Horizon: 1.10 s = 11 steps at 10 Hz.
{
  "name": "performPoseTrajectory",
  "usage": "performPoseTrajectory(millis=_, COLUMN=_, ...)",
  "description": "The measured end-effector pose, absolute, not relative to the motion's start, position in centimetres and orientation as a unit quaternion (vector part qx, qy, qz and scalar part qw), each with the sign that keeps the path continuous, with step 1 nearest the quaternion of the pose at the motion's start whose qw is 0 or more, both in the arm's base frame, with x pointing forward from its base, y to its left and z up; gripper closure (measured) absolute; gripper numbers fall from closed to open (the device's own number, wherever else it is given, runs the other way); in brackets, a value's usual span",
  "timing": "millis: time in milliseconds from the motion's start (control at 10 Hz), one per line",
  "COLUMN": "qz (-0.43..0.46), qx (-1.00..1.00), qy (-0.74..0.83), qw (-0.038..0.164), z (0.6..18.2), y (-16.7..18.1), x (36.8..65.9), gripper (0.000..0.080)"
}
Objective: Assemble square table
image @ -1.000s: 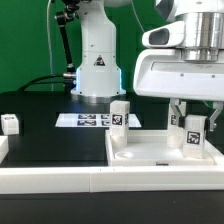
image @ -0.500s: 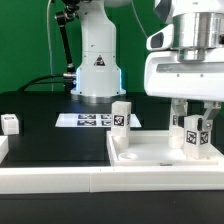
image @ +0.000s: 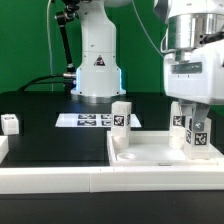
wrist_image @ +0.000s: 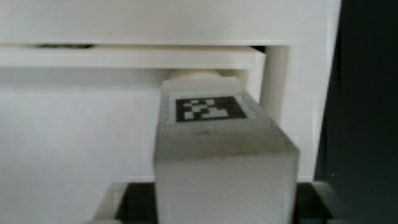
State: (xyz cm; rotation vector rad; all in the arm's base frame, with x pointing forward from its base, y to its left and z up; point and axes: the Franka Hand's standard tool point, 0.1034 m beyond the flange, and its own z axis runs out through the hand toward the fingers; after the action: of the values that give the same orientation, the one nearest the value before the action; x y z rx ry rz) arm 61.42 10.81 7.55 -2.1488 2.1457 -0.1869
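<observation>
A: Where is the tabletop?

B: The white square tabletop (image: 160,152) lies flat on the black table (image: 50,135), towards the exterior view's right, its raised rim up.

A: And the legs?

B: One leg (image: 121,115) stands upright at the tabletop's far corner on the exterior view's left. Another leg (image: 196,133) stands at the far corner on the right, tag facing the camera. A third leg (image: 9,123) lies well apart, at the table's left edge.

A: What is the gripper doing?

B: The gripper (image: 193,118) hangs over the right-hand leg, fingers (image: 178,112) on either side of it, closed on it. The wrist view shows the leg (wrist_image: 222,150) filling the gap between them.

A: Anything else?

B: The marker board (image: 85,120) lies behind, near the robot base (image: 96,65).
</observation>
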Motion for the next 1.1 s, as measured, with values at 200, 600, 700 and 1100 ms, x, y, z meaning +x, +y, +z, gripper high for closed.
performPoseTrajectory(millis=200, qz=-0.051, qx=-0.634, qy=0.77, qw=0.051, z=7.55, y=10.86, x=61.3, gripper=0.0505)
performPoseTrajectory(millis=600, qz=-0.05, qx=-0.564, qy=0.823, qw=0.051, z=7.56, y=10.36, x=61.28, gripper=0.0504)
performPoseTrajectory(millis=700, qz=-0.048, qx=-0.56, qy=0.825, qw=0.053, z=7.56, y=10.24, x=61.29, gripper=0.0503)
performPoseTrajectory(millis=1100, qz=-0.051, qx=-0.591, qy=0.804, qw=0.053, z=7.69, y=10.33, x=61.33, gripper=0.0321)
